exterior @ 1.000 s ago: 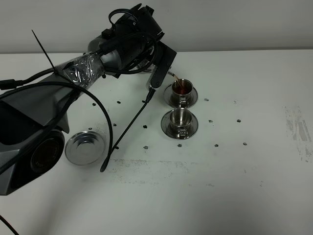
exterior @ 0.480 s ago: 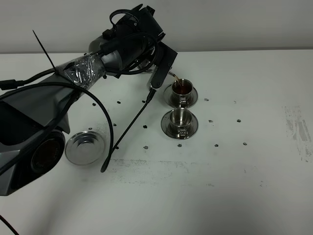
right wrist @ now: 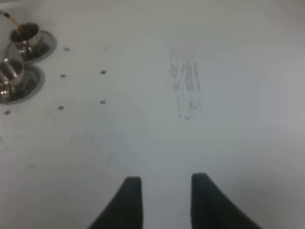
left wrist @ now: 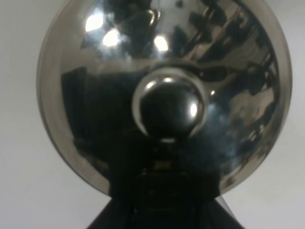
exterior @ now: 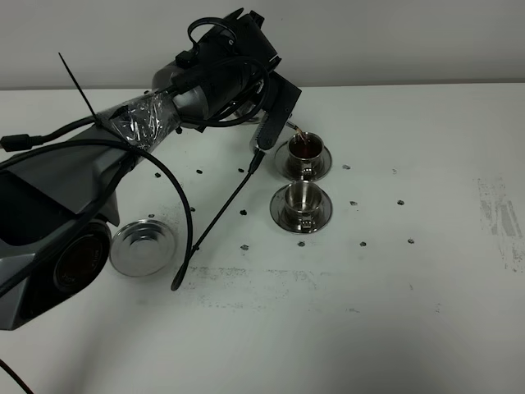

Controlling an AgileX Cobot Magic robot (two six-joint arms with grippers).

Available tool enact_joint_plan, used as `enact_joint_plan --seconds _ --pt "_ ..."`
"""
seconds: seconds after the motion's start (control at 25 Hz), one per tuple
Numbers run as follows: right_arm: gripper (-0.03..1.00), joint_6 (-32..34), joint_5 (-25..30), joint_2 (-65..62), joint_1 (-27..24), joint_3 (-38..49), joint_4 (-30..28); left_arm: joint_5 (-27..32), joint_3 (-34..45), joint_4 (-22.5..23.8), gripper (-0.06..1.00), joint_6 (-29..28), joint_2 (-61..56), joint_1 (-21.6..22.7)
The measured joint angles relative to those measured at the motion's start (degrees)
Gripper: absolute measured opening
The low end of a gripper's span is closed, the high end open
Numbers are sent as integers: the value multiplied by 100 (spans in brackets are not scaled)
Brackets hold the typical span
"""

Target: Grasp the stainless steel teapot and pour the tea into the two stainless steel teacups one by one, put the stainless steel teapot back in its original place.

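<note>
Stainless steel teapot [left wrist: 162,57], tipped in left fingers [exterior: 275,115], pours tea [exterior: 305,144] into far teacup [exterior: 303,164]; right fingers [right wrist: 131,200] hover parted.

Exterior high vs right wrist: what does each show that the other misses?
Only exterior high: the left arm reaching over the table, and the empty round tray. Only right wrist: the right gripper, fingers apart, above the table. Both: the two teacups on saucers, the far teacup receiving a stream of tea, the near teacup not yet filled, plus the grey scuff mark.
</note>
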Motion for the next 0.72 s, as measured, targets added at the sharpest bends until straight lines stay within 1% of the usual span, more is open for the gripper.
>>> enact_joint_plan --seconds 0.72 --pt "27 0 0 0 0 0 0 -19 0 5 21 0 13 -13"
